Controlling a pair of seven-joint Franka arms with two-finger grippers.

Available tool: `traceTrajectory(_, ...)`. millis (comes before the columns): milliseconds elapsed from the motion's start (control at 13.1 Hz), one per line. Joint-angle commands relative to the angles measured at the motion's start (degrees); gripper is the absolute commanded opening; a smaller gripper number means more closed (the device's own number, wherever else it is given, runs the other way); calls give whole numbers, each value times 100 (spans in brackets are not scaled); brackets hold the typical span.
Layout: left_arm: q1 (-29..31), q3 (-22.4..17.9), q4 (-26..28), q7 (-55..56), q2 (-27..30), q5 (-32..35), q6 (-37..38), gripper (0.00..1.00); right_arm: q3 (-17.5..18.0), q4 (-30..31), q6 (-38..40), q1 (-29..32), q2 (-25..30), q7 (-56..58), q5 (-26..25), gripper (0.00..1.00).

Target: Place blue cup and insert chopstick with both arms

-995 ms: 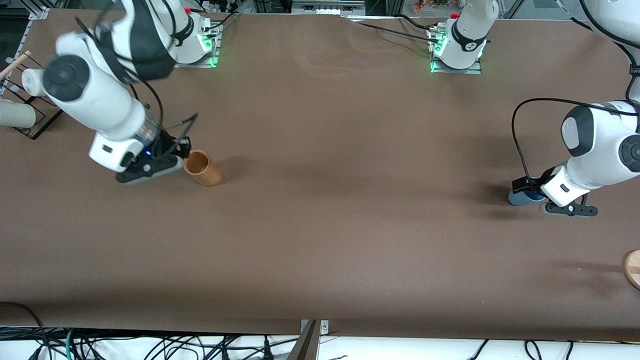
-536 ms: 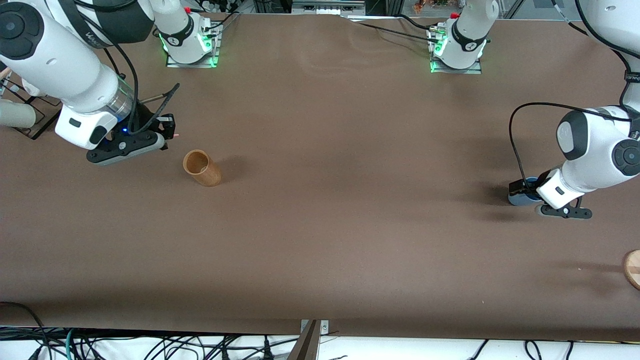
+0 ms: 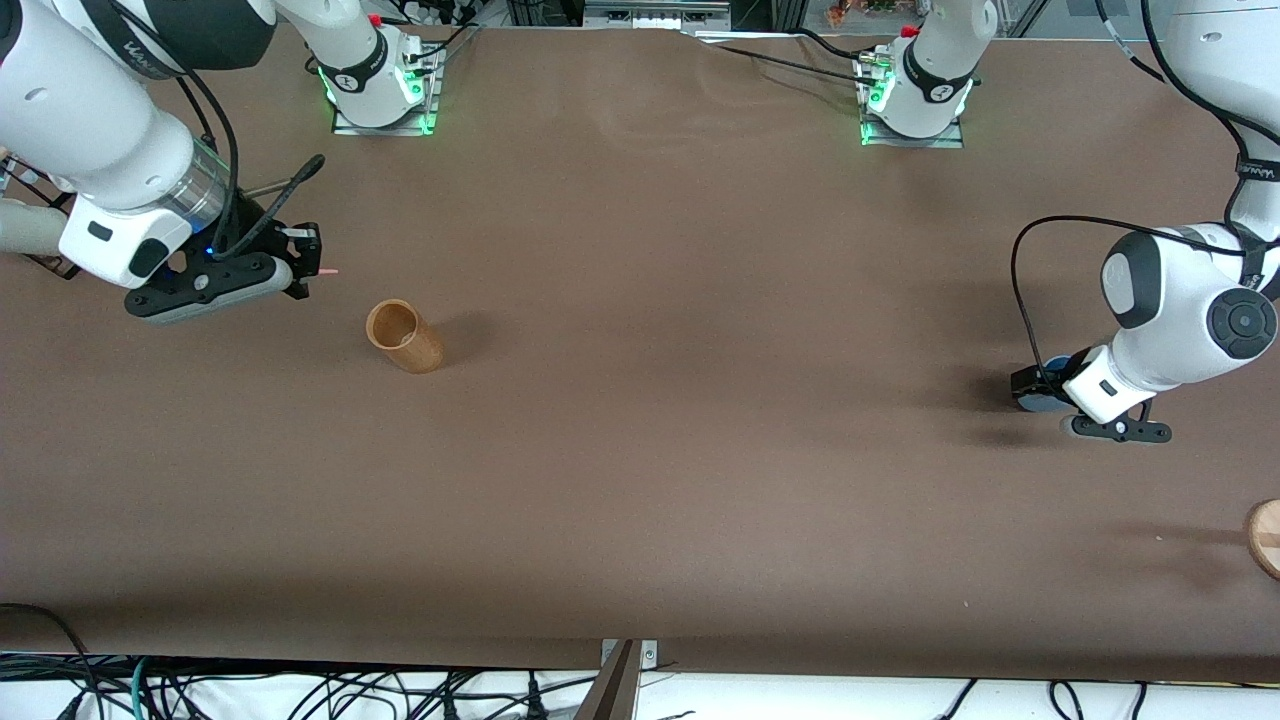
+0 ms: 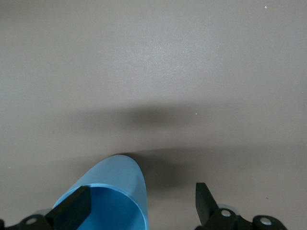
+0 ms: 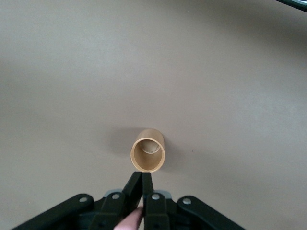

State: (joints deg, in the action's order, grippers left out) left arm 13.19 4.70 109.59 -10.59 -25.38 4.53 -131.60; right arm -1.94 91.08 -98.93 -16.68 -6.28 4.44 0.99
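Note:
The blue cup [image 3: 1036,399] stands on the table at the left arm's end. My left gripper [image 3: 1040,382] is down at it and open; in the left wrist view [image 4: 139,206] one finger [image 4: 72,211] lies over the cup's bright blue inside [image 4: 110,201] and the other finger [image 4: 206,203] is outside its wall. My right gripper [image 3: 305,262] is shut on the pink chopstick [image 3: 329,271], over bare table a little toward the right arm's end from the brown cylinder holder [image 3: 403,336]. In the right wrist view the shut gripper [image 5: 143,184] pinches the chopstick [image 5: 132,221], and the holder [image 5: 147,155] stands upright below it.
A black wire rack [image 3: 55,262] with a white cup [image 3: 25,228] stands at the right arm's end of the table. A round wooden piece [image 3: 1265,535] lies at the left arm's end, nearer the front camera than the blue cup.
My right gripper has drawn away from beside the brown holder toward the right arm's end, with the chopstick in it. My left arm has shifted slightly at the blue cup.

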Motion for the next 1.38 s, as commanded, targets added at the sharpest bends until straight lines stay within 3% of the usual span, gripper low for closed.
traceTrajectory(0, 34, 31, 18, -101, -159, 101, -67, 75, 44, -38, 58, -72, -23, 31, -37, 0)
traceTrajectory(536, 69, 31, 27, -162, -116, 101, 82, 86, -79, -64, -82, -90, -5, -40, -11, 0)
traceTrajectory(765, 69, 31, -52, -417, 59, 57, 512, 91, -79, -64, -241, -81, -93, -23, -116, 0)
traceTrajectory(1301, 69, 31, -61, -426, 218, 48, 732, 94, -35, -56, 163, -107, 48, 39, -186, 0)
